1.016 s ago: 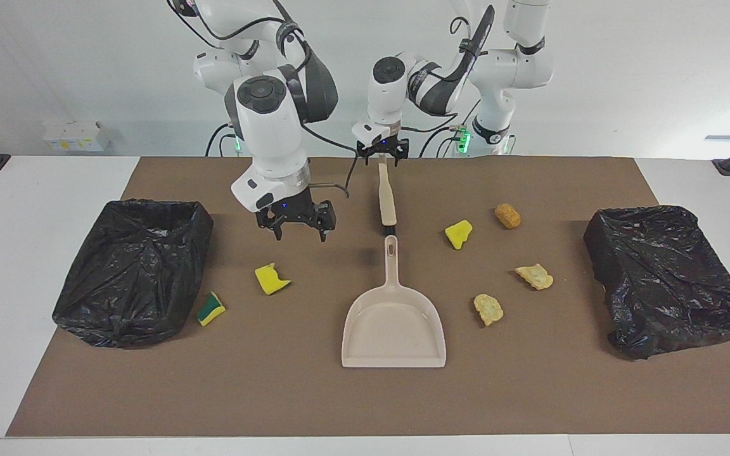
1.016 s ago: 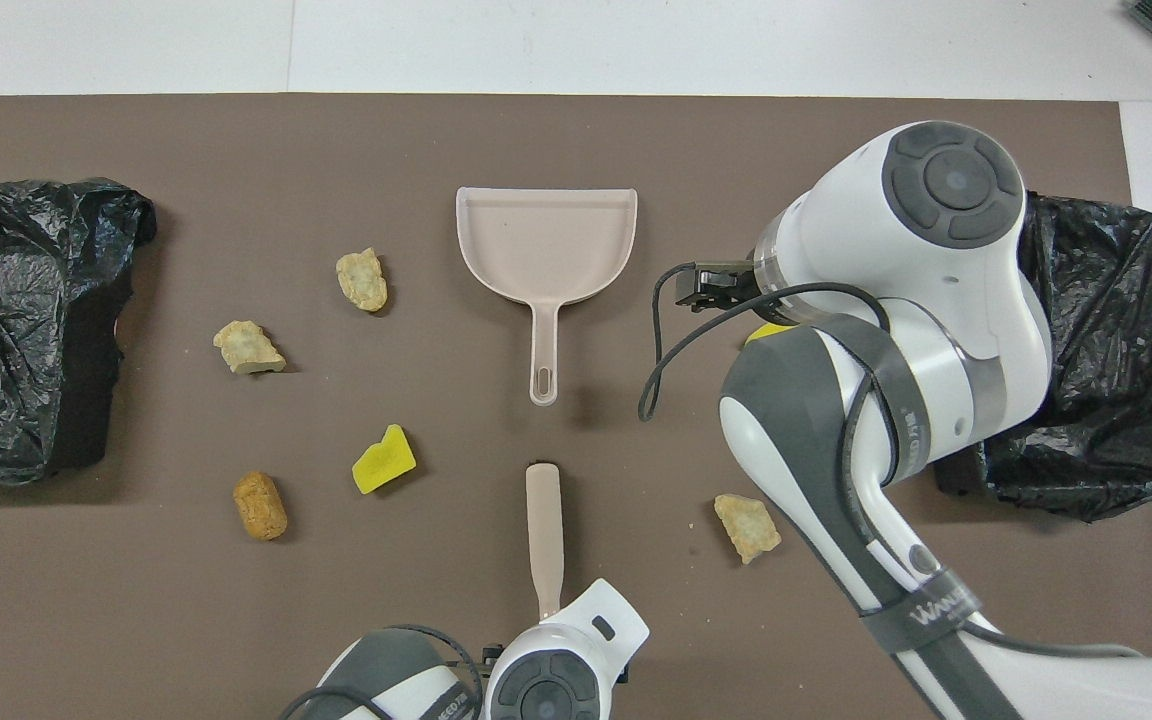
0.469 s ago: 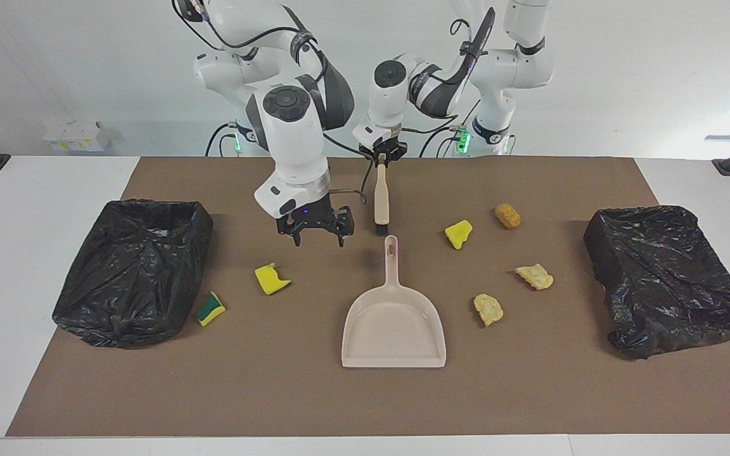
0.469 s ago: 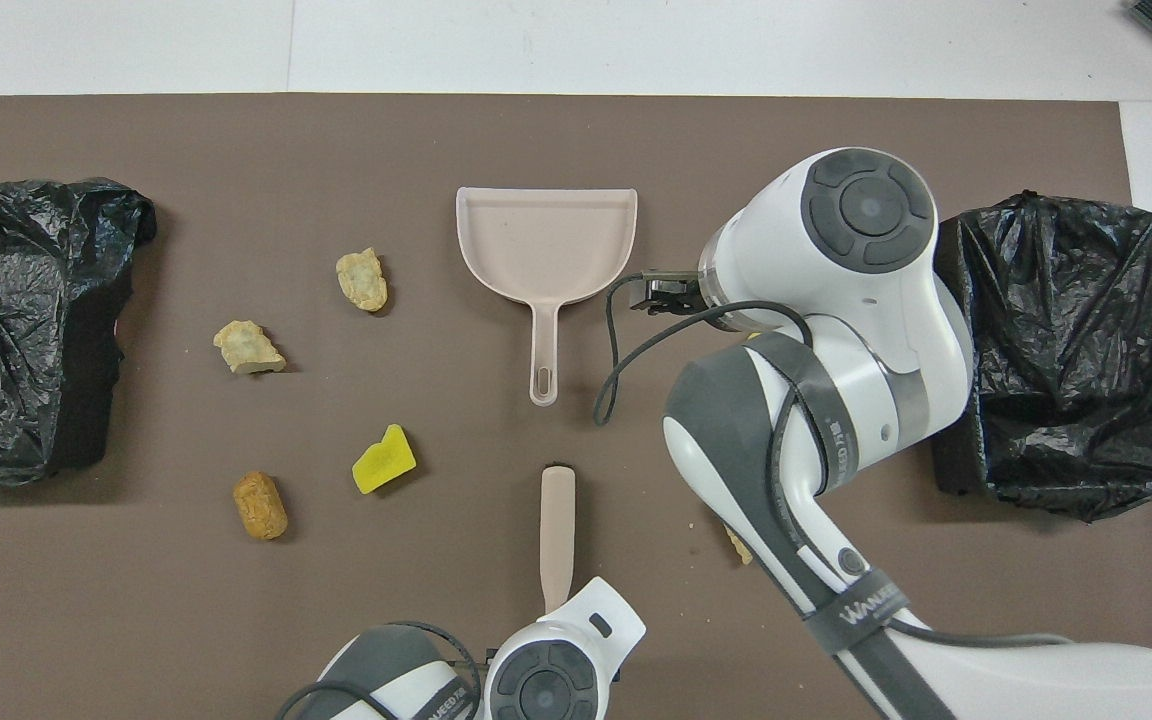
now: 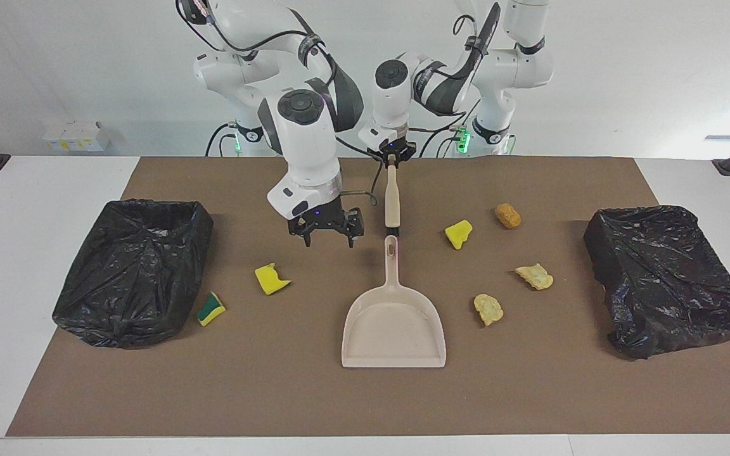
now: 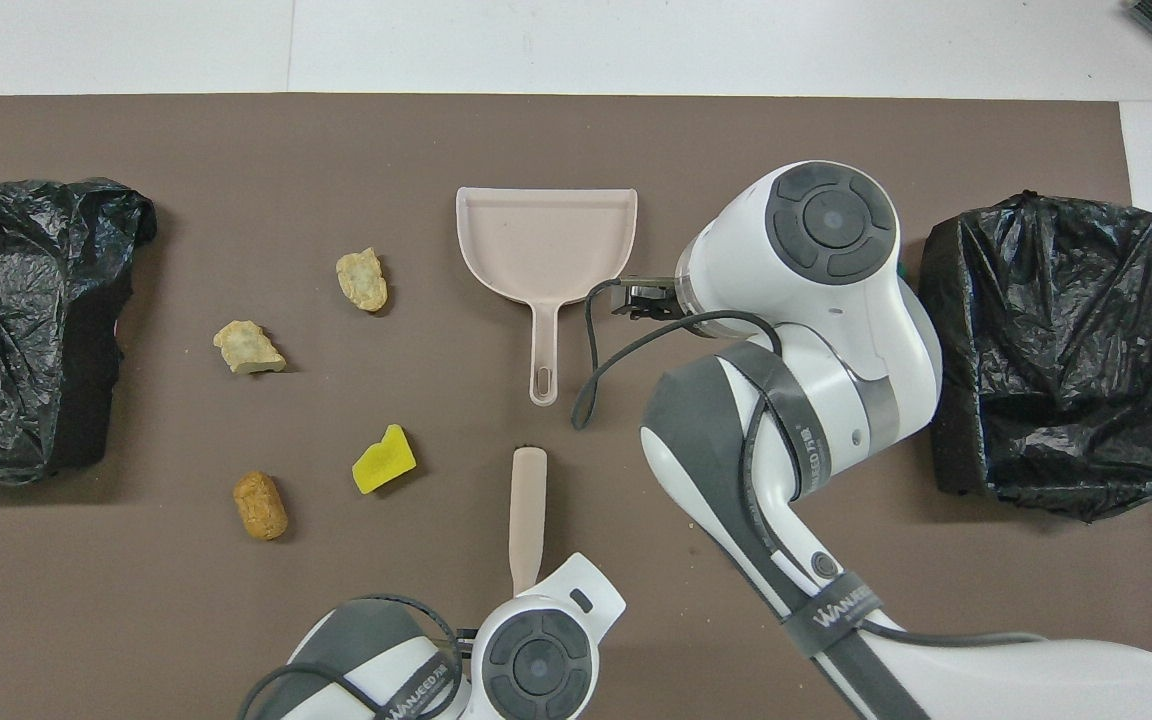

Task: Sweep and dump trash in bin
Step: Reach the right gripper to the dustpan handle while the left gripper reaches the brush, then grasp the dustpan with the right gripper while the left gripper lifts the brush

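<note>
My left gripper (image 5: 392,156) is shut on the top end of a beige brush (image 5: 391,197), which points down at the mat just nearer to the robots than the dustpan's handle (image 5: 391,252). The beige dustpan (image 5: 393,326) lies flat at mid-mat, shown from above as dustpan (image 6: 546,240) with the brush (image 6: 526,503) below it. My right gripper (image 5: 326,232) hovers open beside the handle, toward the right arm's end. Trash chunks are scattered: yellow (image 5: 459,234), orange-brown (image 5: 507,215), two beige (image 5: 535,276) (image 5: 488,309), yellow (image 5: 271,278), yellow-and-green (image 5: 211,308).
A bin lined with a black bag (image 5: 134,269) stands at the right arm's end of the brown mat. A second black-bagged bin (image 5: 669,278) stands at the left arm's end. The right arm's wrist covers part of the mat in the overhead view.
My left gripper has shut on the brush's end and shifted the brush slightly. My right gripper has moved across the mat toward the dustpan's handle, staying open.
</note>
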